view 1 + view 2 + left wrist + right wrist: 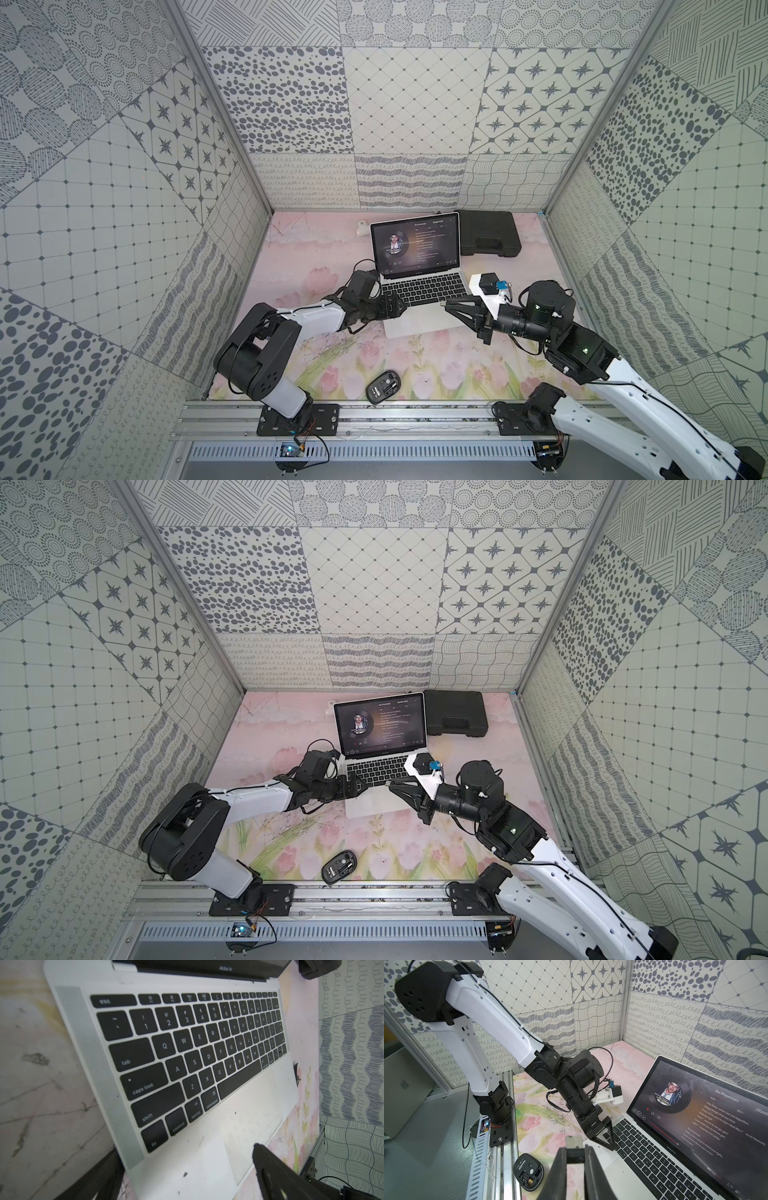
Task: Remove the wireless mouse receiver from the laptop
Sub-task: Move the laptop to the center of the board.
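Receiver: we see the wireless mouse receiver [574,1142] clamped in the right gripper [448,305], at frame centre in a top view, over the laptop [419,289].
Left gripper [398,306]: jaws apart.
Writing: "MacBook Pro", "No Promises", "SHAYNE WARD".

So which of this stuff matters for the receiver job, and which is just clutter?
Job: wireless mouse receiver, unplugged, held in right pincer; laptop; left pincer, open at the laptop's near corner.
Lying about: black mouse, underside up; black case at the back; small white object behind the laptop.
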### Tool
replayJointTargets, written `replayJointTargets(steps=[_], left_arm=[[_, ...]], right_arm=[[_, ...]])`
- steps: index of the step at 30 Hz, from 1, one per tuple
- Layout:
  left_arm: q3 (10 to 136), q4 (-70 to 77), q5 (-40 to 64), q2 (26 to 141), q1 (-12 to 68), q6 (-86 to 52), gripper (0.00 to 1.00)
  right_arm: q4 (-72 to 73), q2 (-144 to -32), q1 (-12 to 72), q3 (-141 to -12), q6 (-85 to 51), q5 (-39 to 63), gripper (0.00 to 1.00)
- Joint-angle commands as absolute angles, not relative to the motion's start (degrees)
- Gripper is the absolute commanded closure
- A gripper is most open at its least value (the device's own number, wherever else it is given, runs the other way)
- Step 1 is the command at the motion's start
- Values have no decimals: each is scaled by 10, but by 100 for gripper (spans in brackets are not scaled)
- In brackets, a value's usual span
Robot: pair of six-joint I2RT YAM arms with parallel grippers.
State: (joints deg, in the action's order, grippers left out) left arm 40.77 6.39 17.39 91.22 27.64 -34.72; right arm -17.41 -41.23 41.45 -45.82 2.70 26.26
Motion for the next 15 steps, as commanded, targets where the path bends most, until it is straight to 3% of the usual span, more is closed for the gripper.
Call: replayJointTargets(steps=[1,11,15], left_arm=[[399,-34,106,909,269,-278,1],[357,-170,60,716,282,-325,0],[330,-224,17,635,356,-373,1]], right_arm=[[-166,-407,416,-452,21,258,94],[-149,-410,417,-444,13,270,94],[-145,-407,417,-442,13,272,94]])
